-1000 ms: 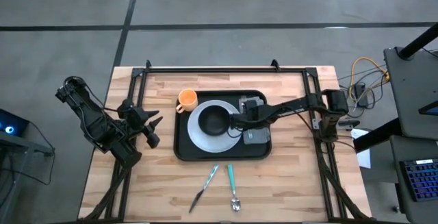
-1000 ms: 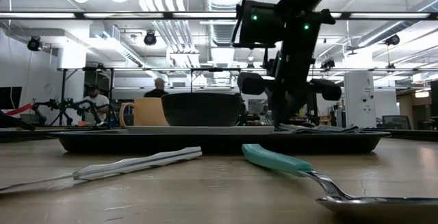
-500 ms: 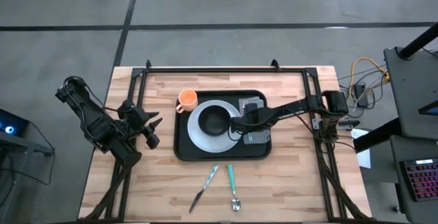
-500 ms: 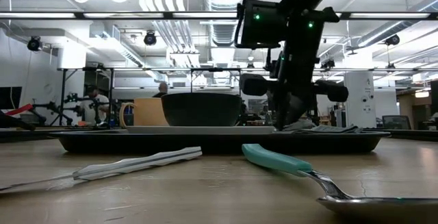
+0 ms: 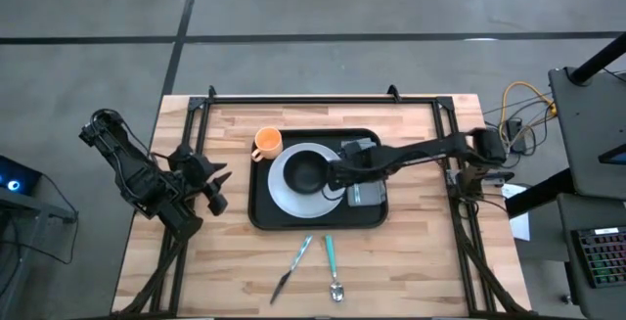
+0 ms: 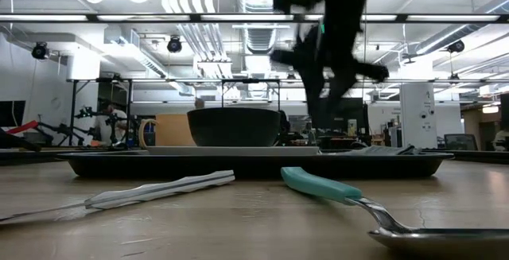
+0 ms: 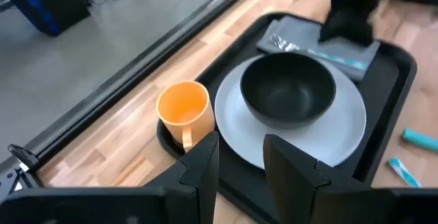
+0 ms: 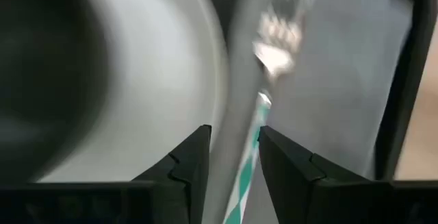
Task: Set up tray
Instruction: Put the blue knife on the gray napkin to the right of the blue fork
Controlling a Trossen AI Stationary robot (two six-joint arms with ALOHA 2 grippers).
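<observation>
The black tray (image 5: 262, 212) sits mid-table. It carries a white plate (image 5: 284, 195) with a black bowl (image 5: 306, 171), an orange cup (image 5: 266, 144) at its far left corner, and a grey napkin (image 5: 364, 195) on the right. A teal-handled fork (image 8: 274, 46) lies on the napkin. My right gripper (image 5: 335, 173) hovers open above the napkin's left edge, with the fork's handle (image 8: 250, 148) showing below the gap between its fingers. My left gripper (image 5: 217, 185) waits open left of the tray, holding nothing.
A knife (image 5: 293, 268) and a teal-handled spoon (image 5: 333, 266) lie on bare wood between the tray and the table's near edge. A black frame rail (image 5: 323, 98) runs along the far edge, with side rails at left and right.
My right gripper has opened and risen off the napkin. The fork stays lying on the napkin. The bowl, plate and cup have not moved.
</observation>
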